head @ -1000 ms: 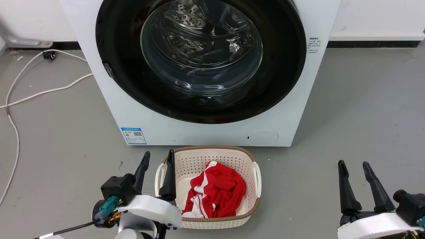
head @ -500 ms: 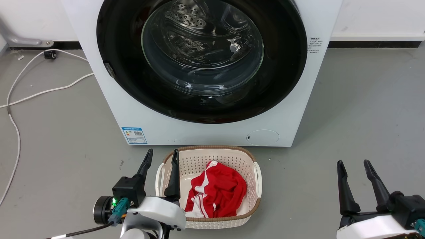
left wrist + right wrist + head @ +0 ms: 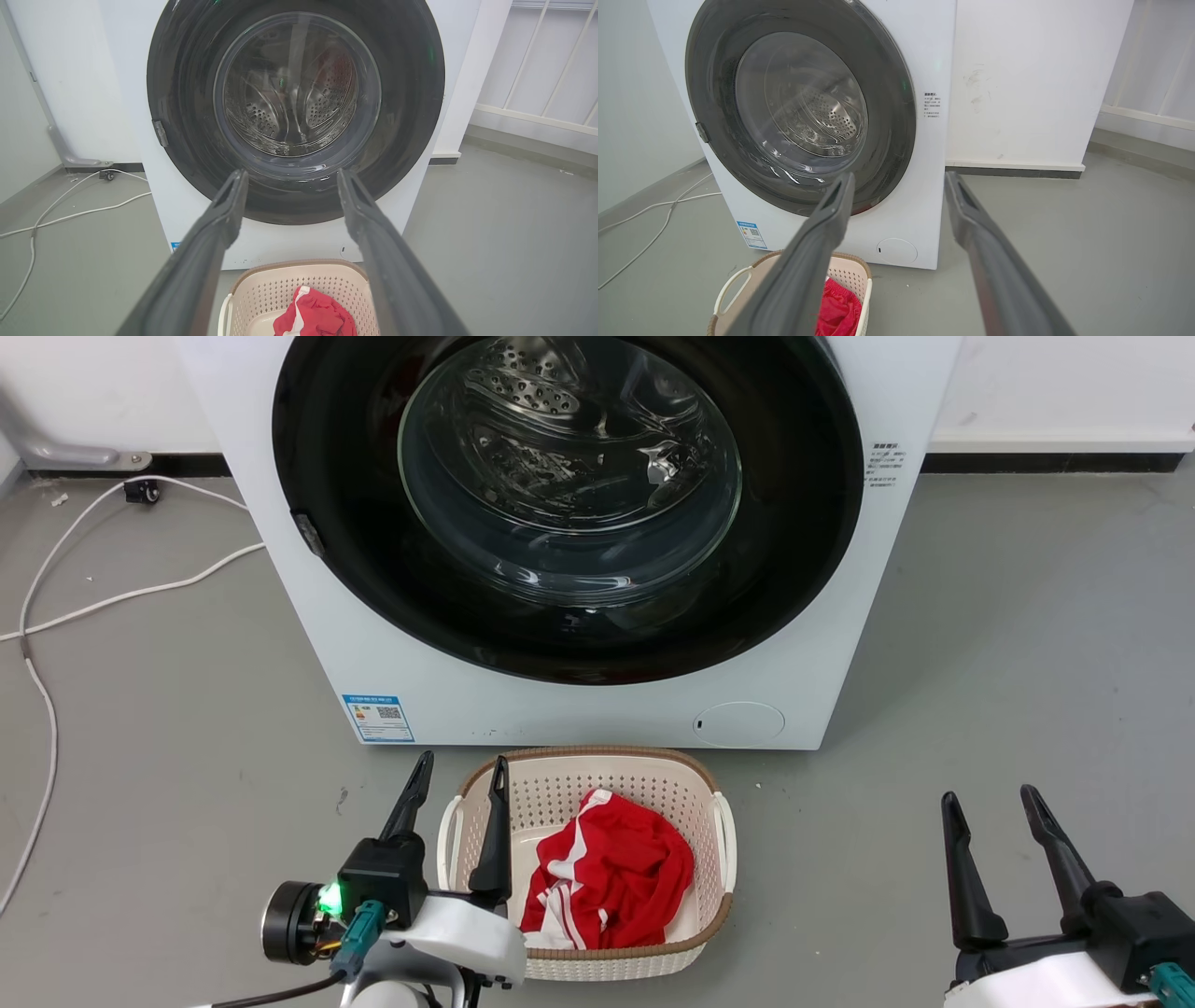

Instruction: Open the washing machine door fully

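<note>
Item: washing machine door (image 3: 568, 504), ahead of us above the basket (image 3: 719, 896), seemingly shut flush; opening not begun, all of it left. Our left gripper (image 3: 463, 761) and right gripper (image 3: 988, 795): fingers spread, empty, well short of it

A smooth grey floor (image 3: 1008, 644) carries everything. A white washing machine (image 3: 579, 714) stands on it at the back, against the wall. Just in front of the machine, slightly apart from its base, sits a cream perforated laundry basket (image 3: 607, 963) with a brown rim. To the left, white cables (image 3: 140, 590) trail loosely across the floor towards a small black wheeled fitting (image 3: 138, 491) near the skirting.
</note>
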### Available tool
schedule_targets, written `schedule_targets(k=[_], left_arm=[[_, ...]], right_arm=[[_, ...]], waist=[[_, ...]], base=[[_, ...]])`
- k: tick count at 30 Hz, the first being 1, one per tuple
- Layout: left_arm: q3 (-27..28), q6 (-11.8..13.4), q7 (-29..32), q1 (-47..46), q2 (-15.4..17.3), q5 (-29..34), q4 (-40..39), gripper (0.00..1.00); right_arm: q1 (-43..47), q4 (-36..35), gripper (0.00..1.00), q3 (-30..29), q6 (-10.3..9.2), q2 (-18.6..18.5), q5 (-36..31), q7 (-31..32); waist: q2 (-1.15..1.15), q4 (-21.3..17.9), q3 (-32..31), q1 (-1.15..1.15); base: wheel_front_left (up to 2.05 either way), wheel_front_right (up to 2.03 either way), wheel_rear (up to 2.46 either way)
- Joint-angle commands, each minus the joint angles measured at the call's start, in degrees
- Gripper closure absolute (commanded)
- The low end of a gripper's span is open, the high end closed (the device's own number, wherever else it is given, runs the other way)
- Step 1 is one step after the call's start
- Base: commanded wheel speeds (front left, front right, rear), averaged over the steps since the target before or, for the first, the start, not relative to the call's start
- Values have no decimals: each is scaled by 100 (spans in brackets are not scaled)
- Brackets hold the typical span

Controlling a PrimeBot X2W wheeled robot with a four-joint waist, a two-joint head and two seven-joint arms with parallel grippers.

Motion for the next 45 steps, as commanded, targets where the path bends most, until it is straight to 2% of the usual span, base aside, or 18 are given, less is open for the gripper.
schedule_targets(k=[1, 13, 30, 31, 32, 40, 43, 45], left_arm=[[-18, 20, -30, -3, 13, 91, -9, 0], [-75, 98, -155, 35, 4, 526, 11, 0], [-68, 105, -148, 30, -9, 439, 29, 0], [-69, 105, -148, 27, -9, 437, 31, 0], [-70, 105, -148, 26, -10, 437, 33, 0], [-69, 108, -148, 27, -12, 441, 22, 0], [-70, 111, -148, 30, -13, 440, 8, 0], [-60, 119, -148, 24, -12, 438, -11, 0]], right_arm=[[71, -46, 0, 0, -2, 10, -102, -41], [142, -82, 0, 13, -2, 12, -494, -147], [82, 29, 0, -58, -3, 12, -356, -170], [77, 41, 26, -66, -3, 12, -309, -158], [73, 44, 100, -62, -2, 12, -285, -153], [66, 75, 100, -69, -2, 13, 167, -192], [32, 115, 100, -79, -3, 11, 876, -225], [-48, 154, 100, -126, -3, 11, 1748, -248]], waist=[[0, 3, 2, 0], [0, 26, 0, 0], [0, 36, 37, 0], [0, 35, 38, 0], [0, 34, 40, 0], [0, 34, 53, 0], [0, 34, 64, 0], [0, 24, 86, 0]], base=[[0, 0, 0], [0, 0, 0], [0, 0, 0], [0, 0, 0], [0, 0, 0], [0, 0, 0], [0, 0, 0], [0, 0, 0]])
